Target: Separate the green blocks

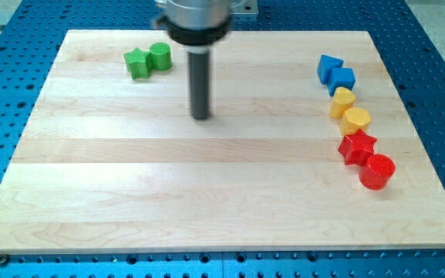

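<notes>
Two green blocks lie touching near the view's top left of the wooden board (130,193): a green star-shaped block (137,63) and a green cylinder (160,55) just to its right. My dark rod comes down from the view's top centre. My tip (201,116) rests on the board, to the right of and below the green pair, well apart from both.
Along the view's right side runs a column of blocks: two blue blocks (330,68) (342,79), a yellow block (342,101), a yellow hexagonal block (355,120), a red star (357,147) and a red cylinder (376,171). A blue perforated table surrounds the board.
</notes>
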Motion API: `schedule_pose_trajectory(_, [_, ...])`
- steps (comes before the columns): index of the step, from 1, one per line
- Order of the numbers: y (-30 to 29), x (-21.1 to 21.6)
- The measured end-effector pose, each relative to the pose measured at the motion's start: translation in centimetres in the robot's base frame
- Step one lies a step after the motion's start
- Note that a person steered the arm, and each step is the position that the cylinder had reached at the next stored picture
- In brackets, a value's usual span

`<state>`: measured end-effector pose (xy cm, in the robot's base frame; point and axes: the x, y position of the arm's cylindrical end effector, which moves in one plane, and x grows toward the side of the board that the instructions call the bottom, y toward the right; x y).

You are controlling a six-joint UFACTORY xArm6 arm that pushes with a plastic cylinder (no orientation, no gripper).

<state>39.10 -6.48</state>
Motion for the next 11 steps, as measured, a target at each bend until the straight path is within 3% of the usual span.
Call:
schedule_pose_trajectory(1, [-9.1,-2.7])
schedule_pose_trajectory(2, [-13.8,-4.7])
schedule_pose_trajectory(4, [-2.1,-14.0])
schedule_pose_trajectory(5, [-5.1,-15.2])
schedule_pose_trajectory(6, [-1.9,-16.4])
schedule_pose_trajectory(7, [6.7,-17.0])
schedule_pose_trajectory(8, [10.6,-19.1])
schedule_pose_trajectory(11, [12.9,-19.9])
